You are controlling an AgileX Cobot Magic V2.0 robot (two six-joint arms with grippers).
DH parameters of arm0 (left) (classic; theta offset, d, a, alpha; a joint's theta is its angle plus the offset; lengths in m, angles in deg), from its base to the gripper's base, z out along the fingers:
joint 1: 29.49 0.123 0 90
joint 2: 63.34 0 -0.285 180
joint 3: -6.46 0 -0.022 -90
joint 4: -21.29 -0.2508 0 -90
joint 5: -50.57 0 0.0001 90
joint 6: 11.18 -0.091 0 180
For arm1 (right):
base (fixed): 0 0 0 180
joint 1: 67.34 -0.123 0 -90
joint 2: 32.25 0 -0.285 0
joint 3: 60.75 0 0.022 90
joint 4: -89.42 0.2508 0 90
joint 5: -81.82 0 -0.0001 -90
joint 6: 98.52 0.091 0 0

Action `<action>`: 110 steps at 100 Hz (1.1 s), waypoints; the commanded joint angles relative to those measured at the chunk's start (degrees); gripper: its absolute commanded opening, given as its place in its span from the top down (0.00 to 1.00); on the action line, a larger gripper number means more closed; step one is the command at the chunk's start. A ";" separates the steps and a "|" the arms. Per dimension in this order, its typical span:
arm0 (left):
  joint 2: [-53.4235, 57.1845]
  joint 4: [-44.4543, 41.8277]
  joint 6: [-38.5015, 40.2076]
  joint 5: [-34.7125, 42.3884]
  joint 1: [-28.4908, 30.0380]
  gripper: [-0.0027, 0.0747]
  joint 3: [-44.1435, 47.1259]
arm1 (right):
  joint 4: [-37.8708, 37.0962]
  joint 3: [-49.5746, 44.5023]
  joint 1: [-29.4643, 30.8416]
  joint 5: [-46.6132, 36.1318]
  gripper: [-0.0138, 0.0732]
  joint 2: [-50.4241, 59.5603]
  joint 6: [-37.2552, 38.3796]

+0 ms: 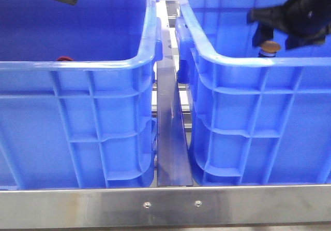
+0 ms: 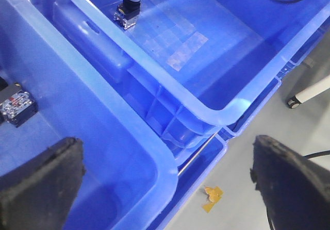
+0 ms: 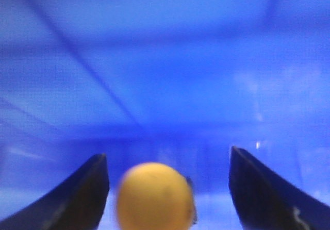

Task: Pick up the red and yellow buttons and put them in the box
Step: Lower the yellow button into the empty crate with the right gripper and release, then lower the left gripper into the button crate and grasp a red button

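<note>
I am watching the right tool (image 3: 167,189) in the right wrist view: its jaws are standing wide with the yellow button (image 3: 153,195) between them at the bottom of the frame, untouched, so it could be tipping over. In the front view's upper right it is sitting inside the right box (image 1: 258,61). The left tool (image 2: 165,183) is gaping wide, empty.

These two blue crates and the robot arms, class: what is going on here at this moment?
The right gripper is down inside the right-hand blue crate, with the yellow button between its fingers. In the right wrist view the fingers stand apart on either side of the cap, so a firm grip cannot be confirmed. The left gripper hangs open above the crates, holding nothing. A red button just shows behind the near rim of the left-hand crate.
</note>
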 commanded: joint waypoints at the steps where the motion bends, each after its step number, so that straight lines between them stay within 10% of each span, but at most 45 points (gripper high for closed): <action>1: 0.66 0.71 0.19 4.40 -0.43 0.17 -1.68 | -0.31 0.31 0.21 -2.36 0.25 5.40 -0.58; 68: 0.66 0.71 0.53 1.54 2.46 0.17 -4.09 | -0.38 -20.68 -1.61 -0.65 0.26 36.33 -0.58; 110: -2.84 0.71 5.32 -18.92 25.18 0.17 -16.02 | -0.38 -26.20 -1.68 3.18 0.26 48.86 -0.58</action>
